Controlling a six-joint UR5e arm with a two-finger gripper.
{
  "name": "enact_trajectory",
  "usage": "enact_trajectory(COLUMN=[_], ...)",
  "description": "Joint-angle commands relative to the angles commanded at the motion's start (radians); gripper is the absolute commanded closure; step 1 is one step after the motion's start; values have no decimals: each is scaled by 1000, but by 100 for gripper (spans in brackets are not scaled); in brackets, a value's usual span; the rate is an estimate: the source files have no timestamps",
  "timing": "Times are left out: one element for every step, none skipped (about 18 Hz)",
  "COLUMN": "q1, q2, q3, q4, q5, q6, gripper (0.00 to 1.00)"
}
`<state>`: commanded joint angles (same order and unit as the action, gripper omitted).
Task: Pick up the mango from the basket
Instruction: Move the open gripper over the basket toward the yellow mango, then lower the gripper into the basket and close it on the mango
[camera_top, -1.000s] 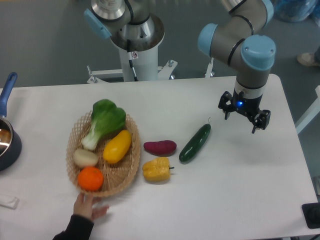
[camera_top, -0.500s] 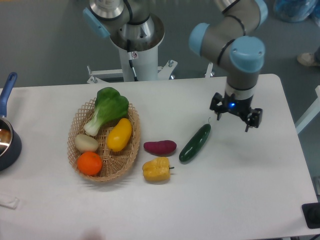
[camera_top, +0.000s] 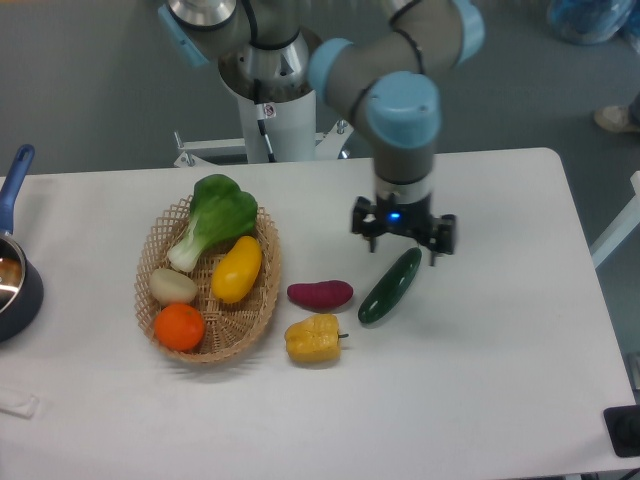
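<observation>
The gripper (camera_top: 403, 236) has been travelling left across the table (camera_top: 480, 400) since the earlier frames and is now hanging above the upper end of the cucumber (camera_top: 390, 285), its fingers spread wide and gripping nothing. The basket (camera_top: 262, 322), which was shifted by a person's hand a second ago, is now sitting still on the left part of the table. The mango (camera_top: 238, 268) is lying inside it, tilted, just beside the bok choy (camera_top: 213, 226), with the onion (camera_top: 172, 286) and the orange (camera_top: 180, 326) to its lower left. A purple sweet potato (camera_top: 320, 294) and a yellow bell pepper (camera_top: 313, 339) are resting between basket and cucumber. A blue-handled pot (camera_top: 14, 270) is sitting at the left edge.
</observation>
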<state>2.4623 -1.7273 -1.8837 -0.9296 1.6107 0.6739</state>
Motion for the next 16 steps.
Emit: enact_trajectory(q1=[-23,-57,-89,-120,-150,-181,-206,-226,-245,-264,-278,-292,-304,-310,-316,-322], q2=[0,0,-6,-12,-20,-26,-31,-40,-46,-55,-64,-73,-84,-93,-107,-118], q3=[-2,-2,-3,-3,-3,-3,-3,-3,-3,-3,-3,-5,-6,-6,-6,-5], q4=[-2,-2,2,0,0,0,-2,-2,0,2,3,2,3,3,3,5], q5=[0,-2,2,0,2,3,2,2,3,3,3,3,5,9,21,31], q6=[-61,-117,-146,-154,-157,-157,-157,-157,-157,-157,-157,-155,-155,-154,-154,-154], gripper=[0,0,0,0,0,0,0,0,0,0,0,0,0,0,0,0])
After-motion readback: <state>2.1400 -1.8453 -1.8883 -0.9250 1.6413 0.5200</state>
